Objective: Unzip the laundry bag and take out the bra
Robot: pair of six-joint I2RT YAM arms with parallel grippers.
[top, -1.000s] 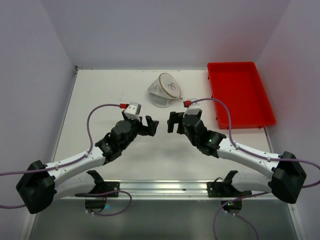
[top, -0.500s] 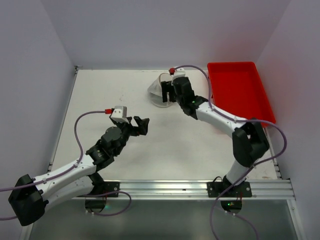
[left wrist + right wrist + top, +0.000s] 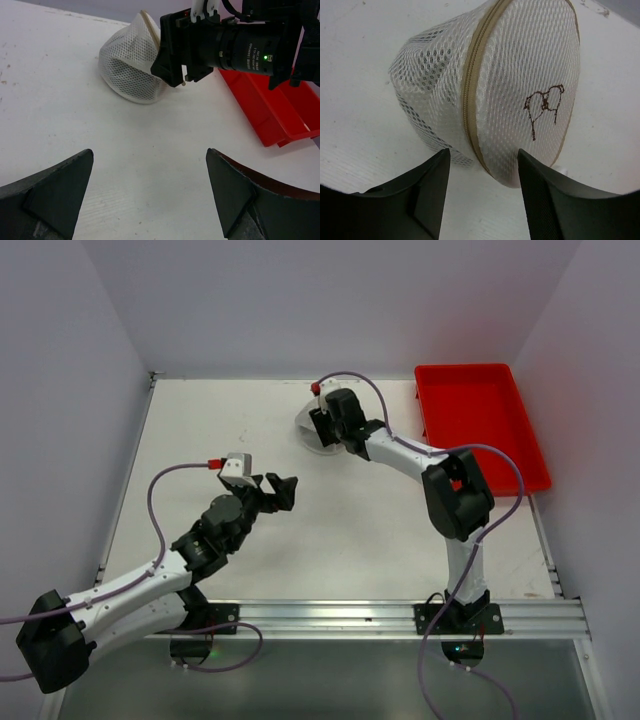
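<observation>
Pale walls stand round a white desk (image 3: 200,430). The bag (image 3: 127,70) lies on its side near the far edge, a bit right of the middle, just beside the red tray (image 3: 478,425) in the far right corner. It has not moved.

What has changed is the right arm. A second ago the right gripper (image 3: 482,160) was over the middle of the desk, facing the left one. Now it has swung out to the far edge and is right up at the bag. Its fingers are apart, with the low edge of the bag showing between them. They hold nothing yet, and I cannot tell if they touch the mesh.

The left gripper (image 3: 277,487) has pulled back a little, to the left of the middle. Its fingers are apart too, and empty. It is well apart from the bag.

The zip (image 3: 475,75) runs round the lid and looks shut all the way. I cannot see its pull tab. The bra is not out. Dark spots (image 3: 422,65) behind the mesh may be it, but I cannot be sure.

So the reach looks done, and I think the next job is to find the tab and start the zip.
</observation>
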